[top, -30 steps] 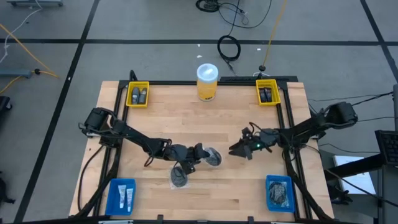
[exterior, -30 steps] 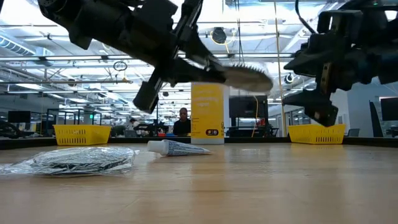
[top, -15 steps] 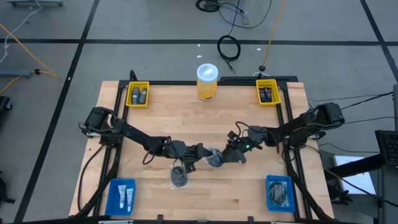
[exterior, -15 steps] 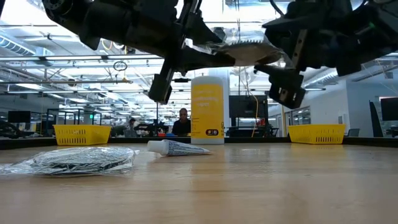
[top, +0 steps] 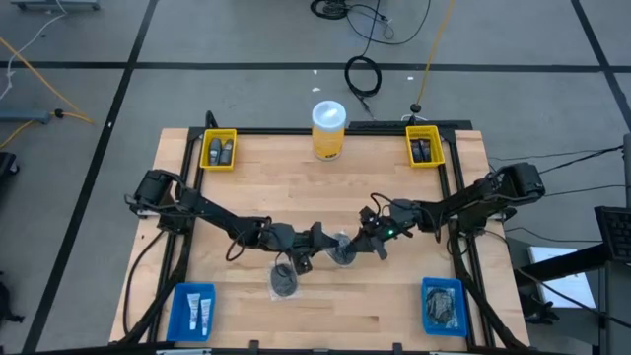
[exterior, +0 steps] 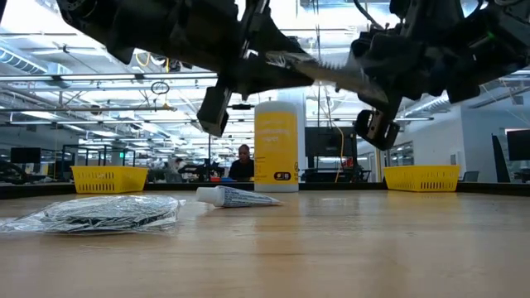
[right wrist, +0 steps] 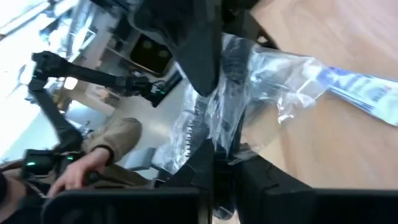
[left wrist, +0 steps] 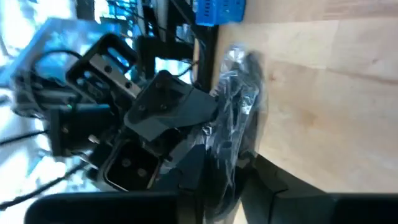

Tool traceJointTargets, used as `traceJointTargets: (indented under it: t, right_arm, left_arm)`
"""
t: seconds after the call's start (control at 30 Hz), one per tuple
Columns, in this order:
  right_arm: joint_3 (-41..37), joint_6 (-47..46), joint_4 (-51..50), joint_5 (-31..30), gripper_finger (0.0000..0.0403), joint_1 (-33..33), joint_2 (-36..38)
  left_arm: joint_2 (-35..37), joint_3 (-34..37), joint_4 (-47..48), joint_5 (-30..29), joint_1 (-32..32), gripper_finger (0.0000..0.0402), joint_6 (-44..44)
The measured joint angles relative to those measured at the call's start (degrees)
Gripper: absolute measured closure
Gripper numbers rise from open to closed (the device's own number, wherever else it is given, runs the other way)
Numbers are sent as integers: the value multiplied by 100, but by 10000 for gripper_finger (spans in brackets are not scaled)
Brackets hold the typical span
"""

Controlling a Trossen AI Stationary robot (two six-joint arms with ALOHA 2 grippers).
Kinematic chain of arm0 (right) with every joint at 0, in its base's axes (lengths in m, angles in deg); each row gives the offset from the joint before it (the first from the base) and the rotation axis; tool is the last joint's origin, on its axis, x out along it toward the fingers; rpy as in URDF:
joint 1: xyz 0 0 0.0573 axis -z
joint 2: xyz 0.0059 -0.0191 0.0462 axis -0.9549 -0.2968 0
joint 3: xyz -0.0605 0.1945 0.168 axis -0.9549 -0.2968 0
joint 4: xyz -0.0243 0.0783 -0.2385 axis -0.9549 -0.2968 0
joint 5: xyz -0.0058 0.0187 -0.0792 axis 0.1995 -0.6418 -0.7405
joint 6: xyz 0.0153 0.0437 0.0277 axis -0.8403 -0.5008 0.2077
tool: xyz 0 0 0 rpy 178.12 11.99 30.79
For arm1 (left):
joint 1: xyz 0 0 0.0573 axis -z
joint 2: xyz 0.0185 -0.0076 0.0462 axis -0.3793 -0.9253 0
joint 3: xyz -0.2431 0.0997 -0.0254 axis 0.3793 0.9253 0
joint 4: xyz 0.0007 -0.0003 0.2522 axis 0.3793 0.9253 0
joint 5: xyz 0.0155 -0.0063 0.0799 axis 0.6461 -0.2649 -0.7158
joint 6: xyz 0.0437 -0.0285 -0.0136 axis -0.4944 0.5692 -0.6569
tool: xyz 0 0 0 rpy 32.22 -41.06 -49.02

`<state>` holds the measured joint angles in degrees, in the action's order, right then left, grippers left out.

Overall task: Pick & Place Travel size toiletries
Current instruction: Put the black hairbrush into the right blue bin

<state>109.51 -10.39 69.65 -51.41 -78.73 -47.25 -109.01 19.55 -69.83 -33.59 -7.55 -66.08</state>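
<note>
Left gripper and right gripper, both pinched on one bagged mesh disc held above mid-table: handover step, apparently; next, left should release so right can carry it to a bin.

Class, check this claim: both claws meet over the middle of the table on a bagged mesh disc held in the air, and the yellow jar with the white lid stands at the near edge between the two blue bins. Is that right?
One detail is wrong. The yellow jar stands at the far edge, between the two yellow bins, as the high view shows. The rest holds: the left claw and right claw meet on the bagged mesh disc, held above the table.
</note>
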Motion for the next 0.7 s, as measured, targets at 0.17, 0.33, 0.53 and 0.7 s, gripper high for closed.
traceJointTargets:
  t: [0.17, 0.33, 0.53, 0.7]
  right_arm:
    - [-35, -195, -900, 374, 364, -15, 137]
    - [-46, -222, -2166, 1119, 379, -199, 823]
    - [-42, -353, -4092, 2072, 380, -852, 2212]
    - [-44, -1184, -5191, 2319, 371, -1609, 3139]
  left_arm:
    - [88, -130, 631, -505, 41, 253, 488]
    - [221, -173, 1062, -1072, 159, 158, 1535]
    - [247, -165, 1172, -1197, 167, 91, 3417]
    - [247, -165, 1226, -1113, 102, 82, 4643]
